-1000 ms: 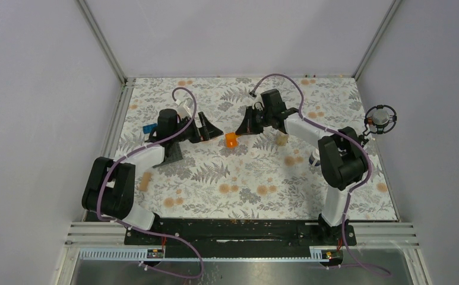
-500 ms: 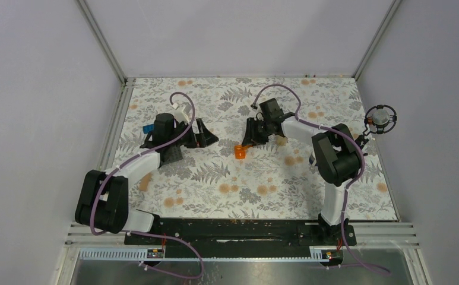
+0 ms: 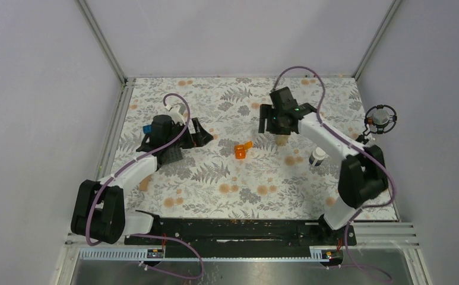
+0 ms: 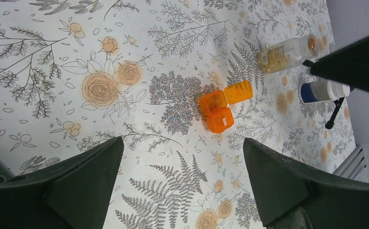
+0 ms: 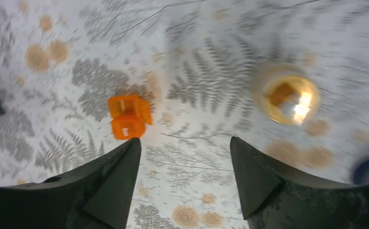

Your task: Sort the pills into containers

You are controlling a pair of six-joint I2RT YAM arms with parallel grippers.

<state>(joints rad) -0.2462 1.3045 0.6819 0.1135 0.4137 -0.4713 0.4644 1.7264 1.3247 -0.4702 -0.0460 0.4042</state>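
Observation:
The orange hinged-lid box lies on the floral table with its lid open, also visible in the left wrist view and the right wrist view. A clear tan bottle sits to its right, tan contents inside. The white-and-dark bottle is further right. No loose pills show. My right gripper hovers open and empty between the box and the tan bottle. My left gripper is wide open and empty, left of the box.
A dark grey studded plate and a blue brick lie under the left arm. A small tan object rests near the table's left edge. A round black fixture hangs on the right wall. Walls close the back and sides.
My right gripper opened and let go of the orange box, then drew back and to the right; the box now rests on the table. The left arm shifted slightly left.

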